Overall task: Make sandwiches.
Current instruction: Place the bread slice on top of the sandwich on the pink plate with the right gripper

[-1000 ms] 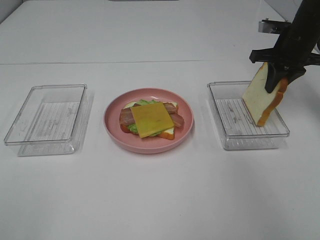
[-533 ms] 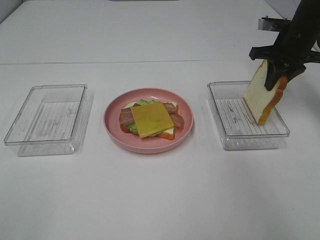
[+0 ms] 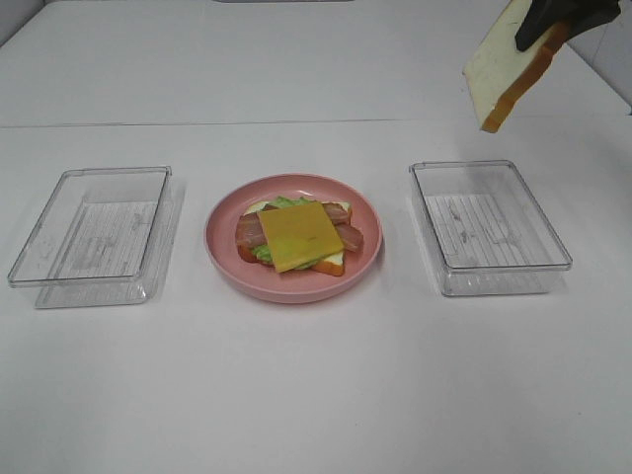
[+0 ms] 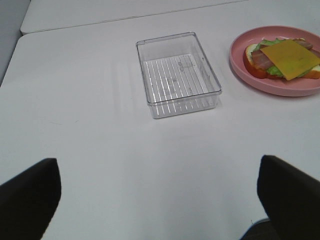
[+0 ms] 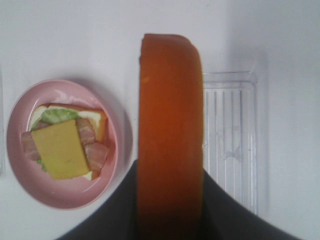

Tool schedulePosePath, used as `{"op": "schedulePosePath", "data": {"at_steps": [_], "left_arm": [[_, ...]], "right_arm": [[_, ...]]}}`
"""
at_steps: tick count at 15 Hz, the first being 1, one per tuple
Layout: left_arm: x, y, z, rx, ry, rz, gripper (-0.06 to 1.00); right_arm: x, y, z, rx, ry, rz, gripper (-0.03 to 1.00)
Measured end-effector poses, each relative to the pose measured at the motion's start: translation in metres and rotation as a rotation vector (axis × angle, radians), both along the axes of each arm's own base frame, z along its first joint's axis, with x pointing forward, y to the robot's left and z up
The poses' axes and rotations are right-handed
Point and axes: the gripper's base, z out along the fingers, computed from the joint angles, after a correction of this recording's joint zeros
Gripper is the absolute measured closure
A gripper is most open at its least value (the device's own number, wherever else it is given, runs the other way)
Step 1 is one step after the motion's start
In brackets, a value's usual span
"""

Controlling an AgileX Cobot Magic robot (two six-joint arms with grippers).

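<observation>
Top bread slice [image 3: 506,65] clamped in the right claw [image 5: 170,210], high above the clear tray [image 3: 491,228]; left claw [image 4: 155,200] open, idle; next, likely carrying it onto the cheese-topped stack [image 3: 299,237] on the pink plate [image 3: 225,259].

You have three things in a row across the table [image 3: 316,395]: a tray [image 3: 91,235] on the left, the plate [image 3: 293,237] in the middle, a second tray [image 3: 489,227] on the right. On the plate sits the stack: bread slice [image 3: 331,263] at the bottom, lettuce [image 3: 286,202], bacon strips [image 3: 250,230], cheese slice [image 3: 300,236] on top. A second bread slice [image 3: 504,64] hangs tilted behind and above the right tray (pinched in the right gripper [image 3: 553,10], well clear of it).
</observation>
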Motion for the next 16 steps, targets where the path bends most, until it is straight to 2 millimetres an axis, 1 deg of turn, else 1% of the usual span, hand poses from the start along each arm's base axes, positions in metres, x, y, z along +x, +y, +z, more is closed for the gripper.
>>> {"op": "schedulePosePath", "data": {"at_steps": [2, 4, 5, 6, 7, 8, 9, 10, 11, 13, 15, 16], "left_arm": [[0.000, 0.000, 0.000, 0.000, 0.000, 0.000, -0.05], [0.000, 0.000, 0.000, 0.000, 0.000, 0.000, -0.05], [0.000, 0.000, 0.000, 0.000, 0.000, 0.000, -0.05], [0.000, 0.000, 0.000, 0.000, 0.000, 0.000, -0.05], [0.000, 0.000, 0.000, 0.000, 0.000, 0.000, -0.05], [0.000, 0.000, 0.000, 0.000, 0.000, 0.000, -0.05], [0.000, 0.000, 0.000, 0.000, 0.000, 0.000, -0.05], [0.000, 0.000, 0.000, 0.000, 0.000, 0.000, -0.05], [0.000, 0.000, 0.000, 0.000, 0.000, 0.000, -0.05], [0.000, 0.000, 0.000, 0.000, 0.000, 0.000, -0.05], [0.000, 0.000, 0.000, 0.000, 0.000, 0.000, -0.05], [0.000, 0.000, 0.000, 0.000, 0.000, 0.000, -0.05]], "right_arm": [[-0.021, 0.025, 0.001, 0.007, 0.029, 0.062, 0.74], [-0.034, 0.047, -0.002, 0.051, 0.064, 0.120, 0.74], [-0.036, 0.057, -0.001, 0.108, 0.066, 0.159, 0.74], [-0.037, 0.062, 0.000, 0.144, 0.063, 0.182, 0.74], [-0.039, 0.077, 0.007, 0.302, 0.038, 0.264, 0.74], [-0.040, 0.083, 0.011, 0.385, 0.020, 0.300, 0.74], [-0.040, 0.085, 0.013, 0.416, 0.012, 0.316, 0.74], [-0.038, 0.091, 0.014, 0.492, 0.001, 0.341, 0.74], [-0.036, 0.095, 0.012, 0.546, -0.006, 0.364, 0.74], [-0.026, 0.101, 0.000, 0.626, -0.004, 0.381, 0.74], [-0.013, 0.108, -0.022, 0.709, 0.020, 0.384, 0.74], [-0.007, 0.111, -0.036, 0.749, 0.039, 0.377, 0.74]]}}
